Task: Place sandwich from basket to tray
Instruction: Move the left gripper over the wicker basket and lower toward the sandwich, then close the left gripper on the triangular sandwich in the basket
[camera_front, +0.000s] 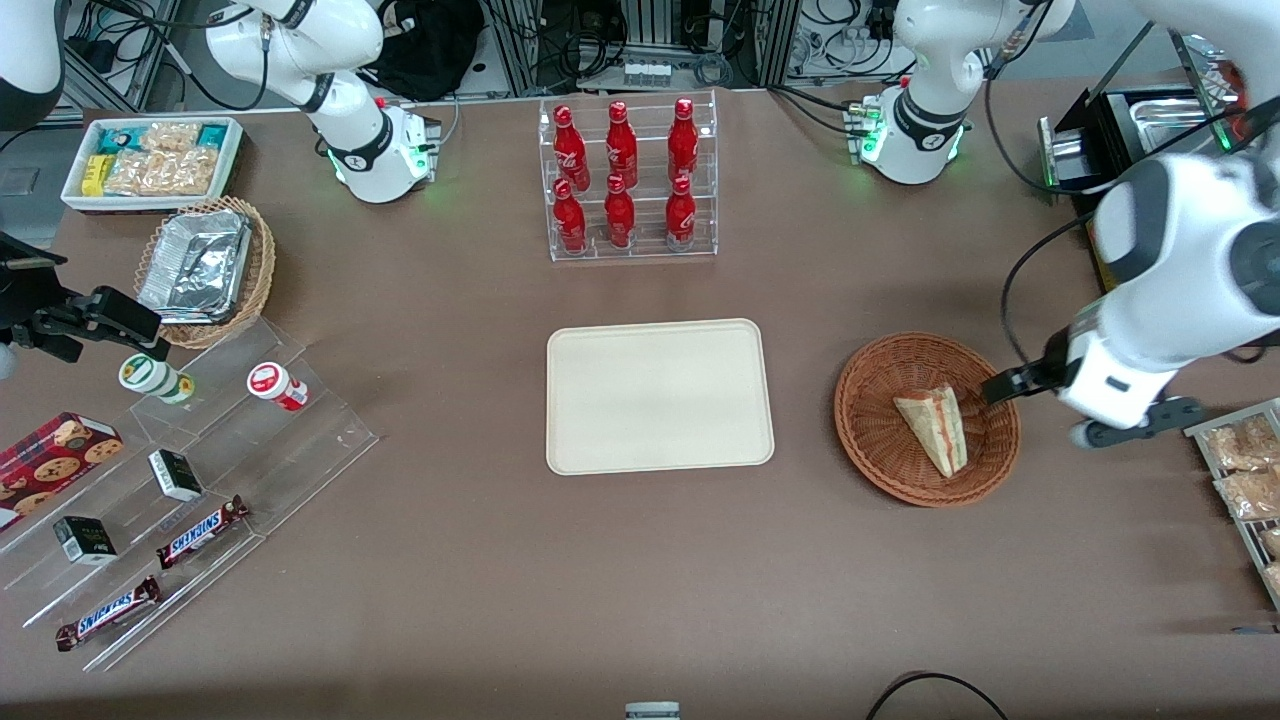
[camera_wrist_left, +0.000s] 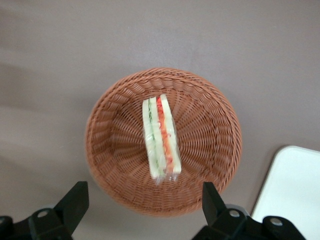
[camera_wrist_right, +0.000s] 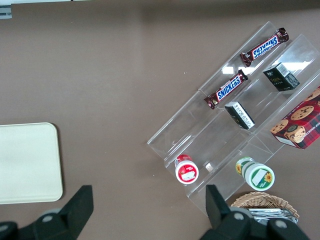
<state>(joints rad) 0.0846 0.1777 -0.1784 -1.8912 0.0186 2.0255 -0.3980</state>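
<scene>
Sandwich (camera_front: 933, 426): a pale bread wedge lying in the reddish-brown wicker basket (camera_front: 880, 462), resting on its side with the cut edge showing green, red and orange layers (seen plainly from the wrist camera, where a clear wrap glints at one end).

Basket: sits on the brown table (camera_front: 500, 560) toward the working arm's end, just beside the tray but not touching it.

Tray (camera_front: 658, 395): a flat cream rectangle with rounded corners at mid-table, nothing lying on it.

Gripper (camera_wrist_left: 141, 200): the left arm's tool hangs above the basket's rim at the edge nearest the working arm, clear of the sandwich; its two black fingers (camera_wrist_left: 75, 202) stand wide apart with nothing between them.

Bottle rack (camera_front: 628, 178): a clear stepped stand holding six red bottles, farther from the front camera than the tray.

Parked arm's end: a clear stepped display (camera_front: 200, 480) carries two Snickers bars (camera_front: 203, 531), small dark boxes and two little jars; a tan wicker basket of foil containers (camera_front: 205, 268) and a white box of snack packets (camera_front: 150, 160) lie farther from the front camera than the display.
</scene>
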